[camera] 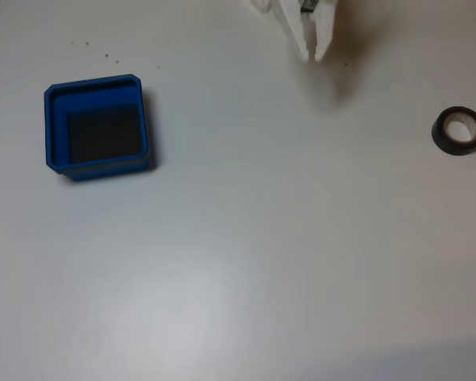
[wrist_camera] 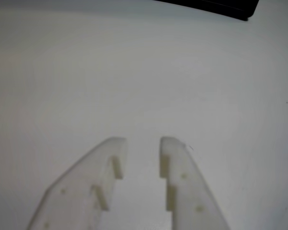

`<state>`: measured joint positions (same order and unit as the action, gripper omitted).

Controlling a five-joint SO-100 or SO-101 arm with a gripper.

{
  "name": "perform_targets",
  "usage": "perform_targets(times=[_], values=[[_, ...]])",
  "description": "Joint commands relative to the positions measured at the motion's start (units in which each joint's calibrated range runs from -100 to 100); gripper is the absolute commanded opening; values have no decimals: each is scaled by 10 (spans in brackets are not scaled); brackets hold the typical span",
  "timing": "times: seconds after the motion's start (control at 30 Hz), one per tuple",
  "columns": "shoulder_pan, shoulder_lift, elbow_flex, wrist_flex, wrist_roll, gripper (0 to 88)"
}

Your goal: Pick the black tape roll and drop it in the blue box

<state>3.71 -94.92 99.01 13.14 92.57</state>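
Fixed view is listing three items on a pale counter [camera: 246,262]: the white pincer [camera: 311,55] is hanging at the top edge, right of centre; the black tape roll [camera: 458,131] is lying flat near the right edge, pale core facing up; the blue box [camera: 97,127] is sitting at left, well apart from both, its dark floor showing nothing inside. Wrist view is showing the pincer [wrist_camera: 143,143] with its two white fingers [wrist_camera: 110,163] standing a modest gap apart over bare counter and gripping nothing. Step in hand, as judged: the reach toward the roll, not yet a grasp. To do it well, the arm is needing to swing toward the right side of the fixed view and down that view, bringing the roll into the wrist picture between the fingers. The present gap is looking narrow against the roll's full width, though the angle makes this hard to judge, so either the jaws are needing to spread wider for an outside grip, or one finger is going into the core and the other outside the ring wall. Descent should be stopping just at the counter, since a flat ring offers little height to catch. A dark strip [wrist_camera: 211,7] is crossing the wrist view's top edge, unidentified.
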Motion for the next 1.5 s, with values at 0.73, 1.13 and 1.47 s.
perform_targets(times=[0.73, 1.13, 1.47], values=[[2, -41, 8, -8, 3, 7], [-18, -41, 8, -8, 4, 7], [-243, -41, 9, -8, -1, 7]])
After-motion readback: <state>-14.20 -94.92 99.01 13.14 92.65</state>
